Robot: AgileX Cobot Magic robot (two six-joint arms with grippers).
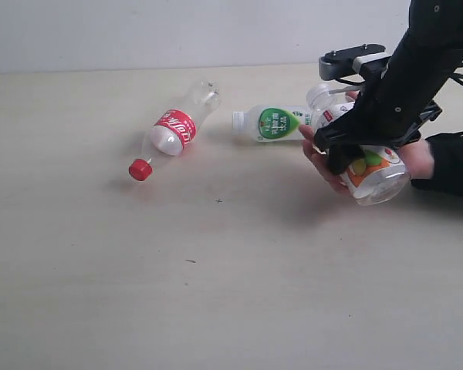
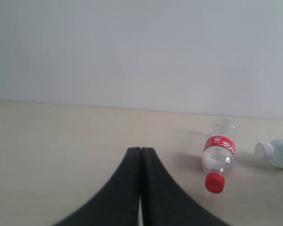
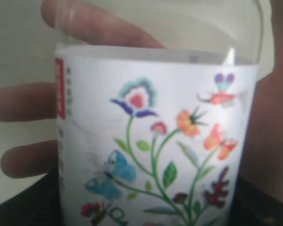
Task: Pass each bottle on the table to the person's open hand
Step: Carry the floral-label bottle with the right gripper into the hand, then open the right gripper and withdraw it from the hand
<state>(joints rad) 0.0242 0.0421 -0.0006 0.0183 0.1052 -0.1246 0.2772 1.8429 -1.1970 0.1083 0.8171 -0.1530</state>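
Left gripper (image 2: 141,153): fingers pressed together, nothing held. Exterior view, 3 o'clock: illustrated-label bottle (image 1: 380,174) lies in the person's hand (image 1: 321,159), with the right gripper (image 1: 370,150) clamped across its body, jaws fairly wide. Cola bottle (image 1: 172,132) lies on the table (image 1: 216,293) at 10 o'clock, red cap pointing to 7. Farthest, 1 o'clock: green-labelled bottle (image 1: 274,123) on its side, cap toward 9, just beside the fingertips.

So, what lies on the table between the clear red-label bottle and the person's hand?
The white green-labelled bottle lies on its side there, cap toward the clear bottle, its other end near the hand. The exterior view shows it.
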